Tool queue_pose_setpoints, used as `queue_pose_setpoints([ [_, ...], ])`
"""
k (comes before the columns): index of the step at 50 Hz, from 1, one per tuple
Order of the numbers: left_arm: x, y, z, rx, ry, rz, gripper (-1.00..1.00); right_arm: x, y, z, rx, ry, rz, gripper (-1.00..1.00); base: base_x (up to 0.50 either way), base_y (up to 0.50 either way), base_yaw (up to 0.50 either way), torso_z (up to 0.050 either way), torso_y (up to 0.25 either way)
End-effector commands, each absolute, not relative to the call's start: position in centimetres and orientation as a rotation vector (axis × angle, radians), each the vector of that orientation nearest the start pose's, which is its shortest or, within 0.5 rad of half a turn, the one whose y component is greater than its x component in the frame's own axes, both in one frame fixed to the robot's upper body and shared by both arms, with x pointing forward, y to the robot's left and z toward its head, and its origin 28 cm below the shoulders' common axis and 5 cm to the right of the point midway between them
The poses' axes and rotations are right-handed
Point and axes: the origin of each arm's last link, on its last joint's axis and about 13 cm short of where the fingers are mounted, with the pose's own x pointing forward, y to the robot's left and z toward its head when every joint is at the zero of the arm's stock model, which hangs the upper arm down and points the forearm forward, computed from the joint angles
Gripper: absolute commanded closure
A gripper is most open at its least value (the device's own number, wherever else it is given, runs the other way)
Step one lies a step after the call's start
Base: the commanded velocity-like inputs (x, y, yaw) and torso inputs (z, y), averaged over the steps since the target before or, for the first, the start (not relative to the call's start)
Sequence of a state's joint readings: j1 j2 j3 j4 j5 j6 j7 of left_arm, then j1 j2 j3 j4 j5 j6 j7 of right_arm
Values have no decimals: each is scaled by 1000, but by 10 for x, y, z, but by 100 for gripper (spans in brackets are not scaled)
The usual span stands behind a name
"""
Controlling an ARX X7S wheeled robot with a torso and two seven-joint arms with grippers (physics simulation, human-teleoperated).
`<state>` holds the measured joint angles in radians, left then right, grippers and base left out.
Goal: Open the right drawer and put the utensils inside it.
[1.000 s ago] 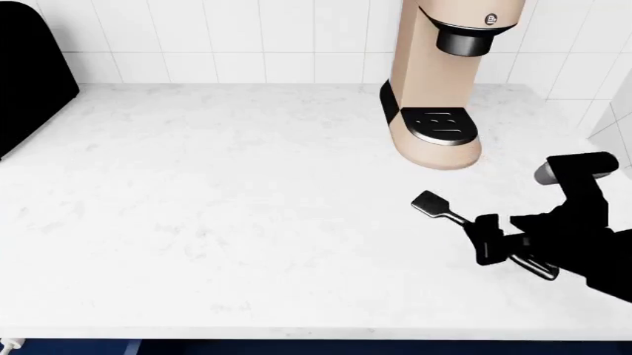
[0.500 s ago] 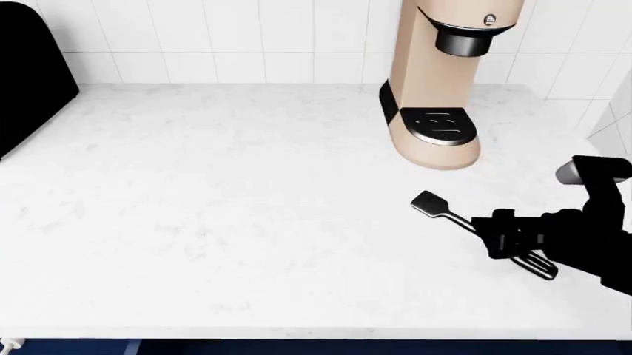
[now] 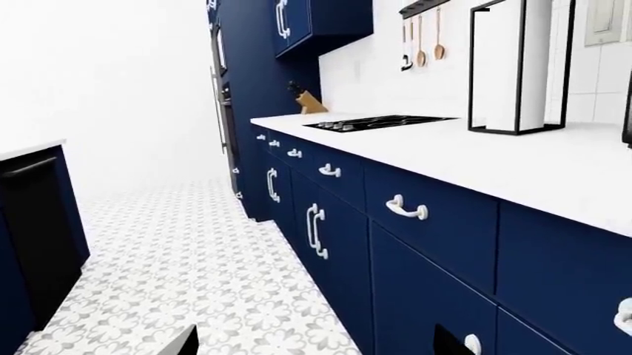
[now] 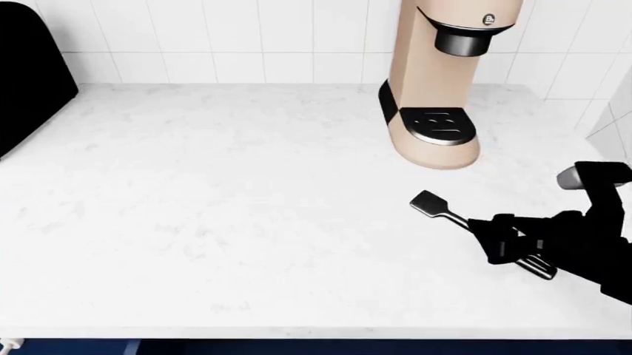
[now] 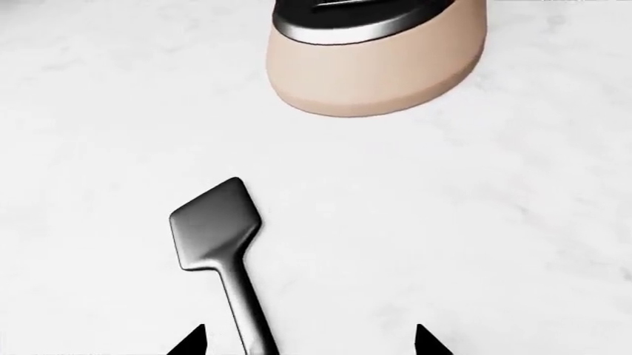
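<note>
An all-black spatula [image 4: 431,203] lies flat on the white counter [image 4: 217,222], its small square head [image 5: 215,222] pointing toward the coffee machine. My right gripper [image 4: 498,240] is low over its handle [image 5: 247,310]. It is open [image 5: 308,344], with the handle between the fingertips and nearer one of them, not pinched. My left gripper [image 3: 316,349] is open and empty, at about counter height beside a row of navy drawer fronts [image 3: 425,222] with white handles [image 3: 406,208]. I cannot tell which front is the right drawer.
A beige coffee machine [image 4: 442,81] stands at the back right, close behind the spatula. A black appliance [image 4: 29,74] sits at the far left. Tiled wall runs behind the counter. In the left wrist view there is patterned floor [image 3: 197,259], a cooktop [image 3: 375,123] and a paper-towel stand [image 3: 519,66].
My right gripper has drifted slightly to the right along the spatula handle. The spatula has not moved.
</note>
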<state>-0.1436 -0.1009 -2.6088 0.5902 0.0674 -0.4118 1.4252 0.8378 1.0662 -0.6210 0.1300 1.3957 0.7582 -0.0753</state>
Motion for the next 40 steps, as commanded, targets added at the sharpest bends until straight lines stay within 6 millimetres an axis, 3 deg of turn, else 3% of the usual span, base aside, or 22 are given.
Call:
queue_pose_setpoints([
  [1, -144, 320, 90, 132, -38, 1227, -100, 236, -222, 128, 201, 837, 605, -100, 0, 0, 0, -10, 0],
  [11, -142, 319, 88, 133, -37, 1220, -100, 228, -208, 117, -154, 814, 601, -100, 0, 0, 0, -1, 0],
  [19, -144, 320, 86, 130, -37, 1224, -100, 232, -209, 112, -148, 851, 575, -100, 1, 1, 3, -3, 0],
  [20, -144, 320, 86, 129, -35, 1223, -100, 232, -210, 111, -150, 846, 564, 100, 0, 3, 6, -11, 0],
  [40, -145, 320, 85, 128, -32, 1226, -100, 231, -210, 118, -126, 843, 575, 100, 2, 2, 4, -3, 0],
])
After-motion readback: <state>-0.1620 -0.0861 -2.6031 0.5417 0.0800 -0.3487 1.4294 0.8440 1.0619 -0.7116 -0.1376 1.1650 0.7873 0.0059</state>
